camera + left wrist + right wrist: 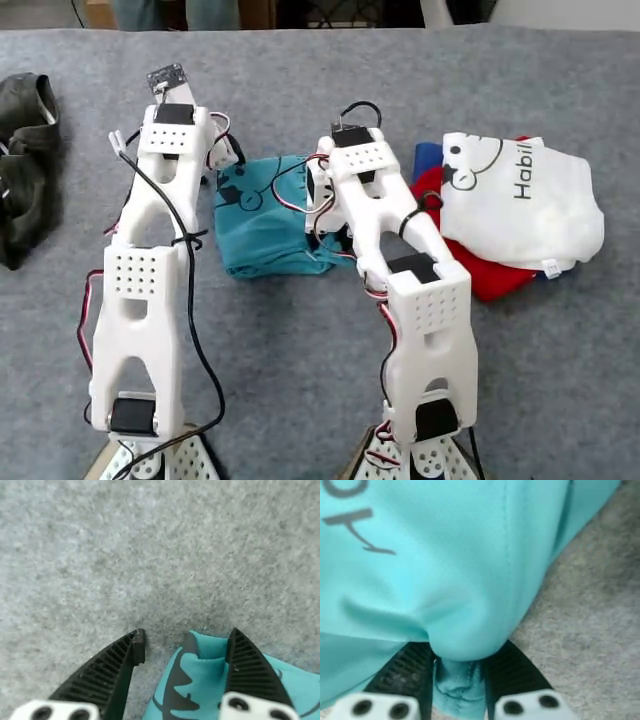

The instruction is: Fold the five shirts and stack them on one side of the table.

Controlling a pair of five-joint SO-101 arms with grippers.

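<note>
The soft teal shirt (265,225), printed with a dark line drawing, lies folded into a rough rectangle near the middle of the grey felt table cover (300,340), between the two white arms. Its surface is mostly smooth, with a rumpled edge on the side towards the right arm.

The left gripper (187,642) is at the far corner of the teal shirt, jaws spread wide. One black ribbed fingertip (139,639) stands over bare felt just beside the cloth. The other (235,642) stands over the printed corner. Whether either tip touches what is below it cannot be told.

The right gripper (457,655) is at the opposite side of the teal shirt, jaws drawn narrow on a fold of the fabric. The cloth bulges over the fingertips and a bunched wad of it sits pinched between the ribbed pads.

To the right of the right arm, a white shirt (520,200) with dark lettering lies loosely folded on a red shirt (490,280), with a blue shirt (428,155) showing beneath at the far edge. This pile is just beside the teal shirt. A crumpled dark olive shirt (25,160) lies well apart at the table's left edge.
</note>
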